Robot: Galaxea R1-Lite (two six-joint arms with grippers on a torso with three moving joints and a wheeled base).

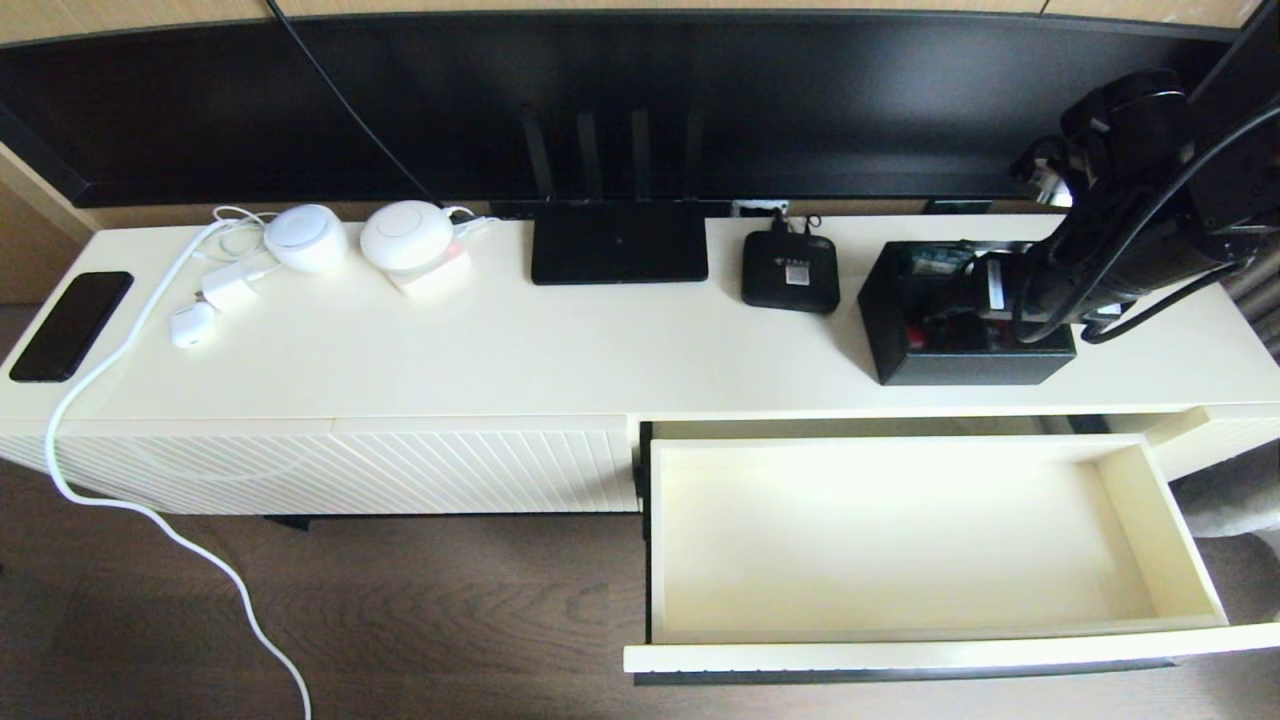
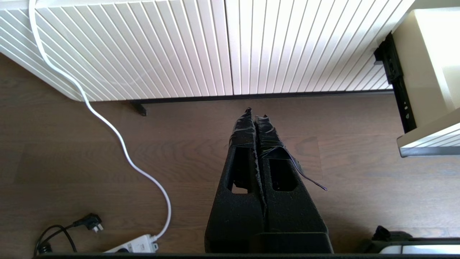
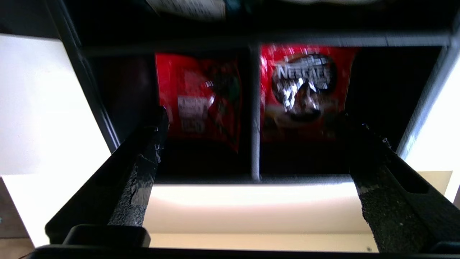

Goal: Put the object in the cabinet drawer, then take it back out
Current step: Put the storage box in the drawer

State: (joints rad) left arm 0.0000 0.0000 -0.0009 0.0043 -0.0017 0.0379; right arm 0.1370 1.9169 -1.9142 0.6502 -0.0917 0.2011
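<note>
You are looking down at a dark wood floor (image 1: 420,610) carrying a long cream worktop (image 1: 560,350) under a black screen (image 1: 620,100). The cabinet drawer (image 1: 900,540) is standing pulled out, its interior bare. The object (image 1: 960,315) is sitting on the worktop above it, red packets (image 3: 302,90) showing inside. Your right hand (image 3: 251,172) is hanging spread wide over it, gripping nothing. Your left hand (image 2: 256,118) is held pressed together well above the floor.
</note>
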